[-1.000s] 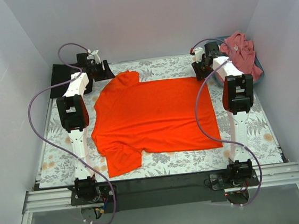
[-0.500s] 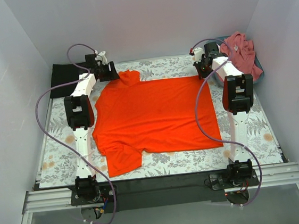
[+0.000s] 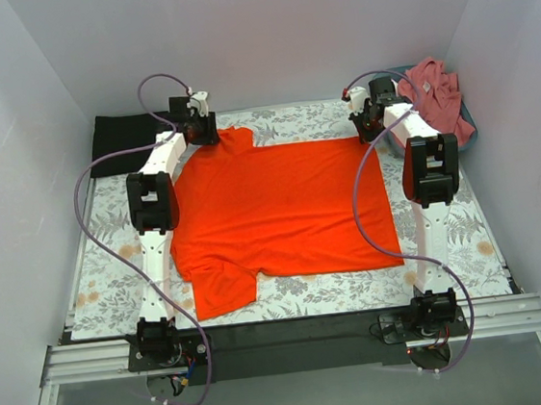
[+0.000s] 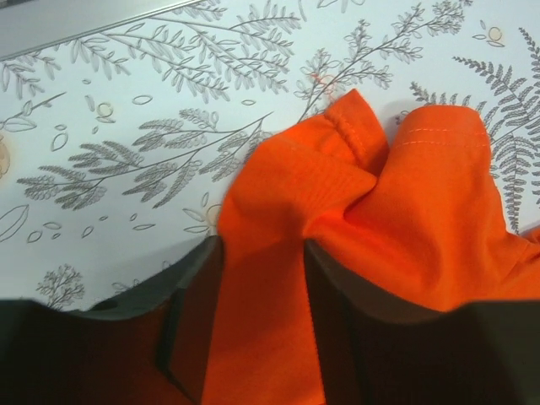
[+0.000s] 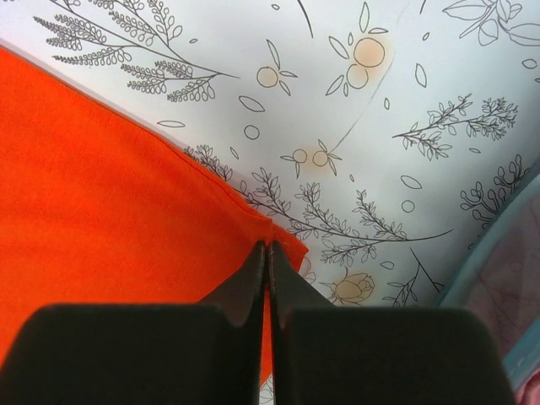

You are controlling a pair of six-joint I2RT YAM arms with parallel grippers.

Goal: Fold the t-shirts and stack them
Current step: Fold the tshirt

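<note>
From above, we see both arms stretched far forward. The left gripper (image 3: 200, 131) sits at the far left sleeve of the orange-red t-shirt (image 3: 281, 206), and the right gripper (image 3: 367, 123) is at its far right corner. The shirt lies spread nearly flat on the floral covering (image 3: 113, 267), between the two grippers and nearer the bases than both. Its near left sleeve is rumpled. A black t-shirt (image 3: 120, 136) lies folded to the left of the left gripper. A dusty-pink t-shirt (image 3: 436, 91) is heaped in the basket (image 3: 469, 128) just right of the right gripper.

At the left wrist, we see the left gripper (image 4: 260, 295) with its dark fingers (image 4: 190, 295) still apart, closing over the orange cloth (image 4: 422, 219), which bunches and puckers just ahead of the tips.

At the right wrist, the right gripper (image 5: 267, 261) has its jaws drawn tight together, pinching the shirt's hemmed corner (image 5: 101, 211). The cloth lies smooth to the left, and the basket rim (image 5: 494, 253) is off to the right.
</note>
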